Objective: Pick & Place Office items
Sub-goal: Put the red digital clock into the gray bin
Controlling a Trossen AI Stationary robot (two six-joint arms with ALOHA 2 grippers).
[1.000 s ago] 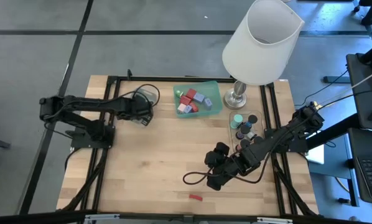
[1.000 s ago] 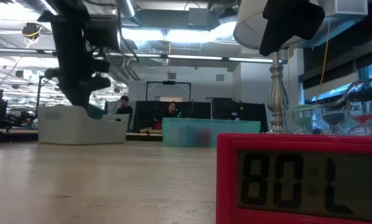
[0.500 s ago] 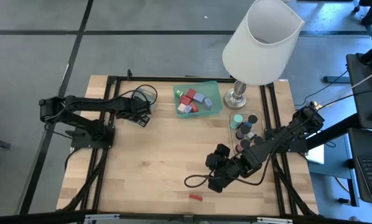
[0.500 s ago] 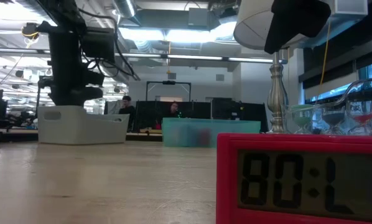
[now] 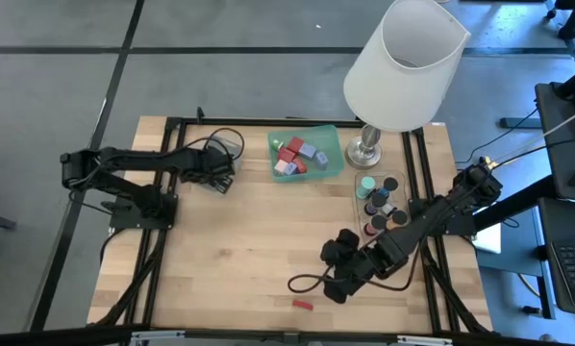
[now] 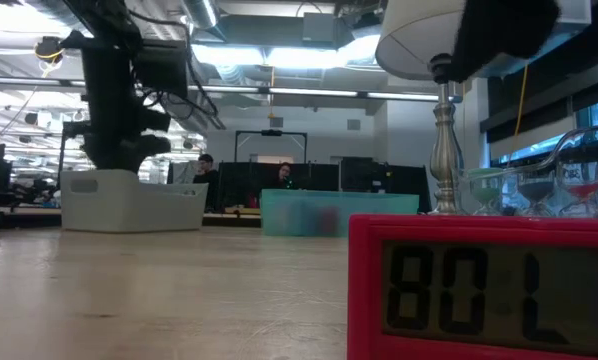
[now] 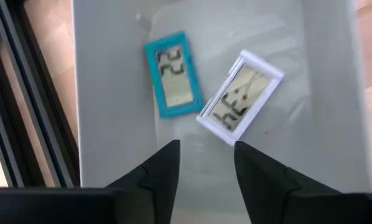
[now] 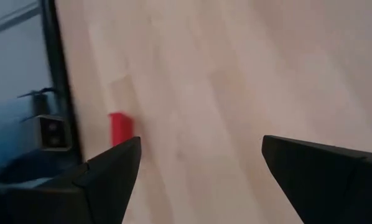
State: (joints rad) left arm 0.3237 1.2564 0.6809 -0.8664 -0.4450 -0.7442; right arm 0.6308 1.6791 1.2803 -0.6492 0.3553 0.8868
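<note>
Left arm: reaches rightward along the far-left part of the table [image 5: 239, 240], its wrist bent down over the grey tray [image 5: 226, 147].
Left gripper [image 7: 204, 163]: hangs above the tray's inside, fingers [image 7: 164, 171] parted a little, nothing between them.
Grey tray: stands at the far left; in the left wrist view it holds a teal-framed display [image 7: 173, 74] and a white-framed display [image 7: 239, 98], lying flat, corners just beside each other, both ahead of the fingertips.
Green tray [image 5: 307, 154]: far centre, holding red, pink and lavender blocks [image 5: 295, 155] heaped together.
Clear tray [image 5: 378, 200]: right of the green tray, near the lamp [image 5: 403, 67]; it holds black short cylinders [image 5: 390, 184] and a mint-green cap [image 5: 366, 183].
Right arm: comes in from the right edge, stretched toward the near centre, elbow beside the clear tray.
Right gripper [image 5: 337, 274]: high over bare wood, fingers spread wide and empty.
Red bar [image 5: 303, 305]: lies alone on the table near the front edge, near the right gripper, to its near-left; in the right wrist view it [image 8: 119, 126] sits just past one finger [image 8: 108, 171], untouched.
Low view: a red-framed display [image 6: 484, 288] fills the near right.
</note>
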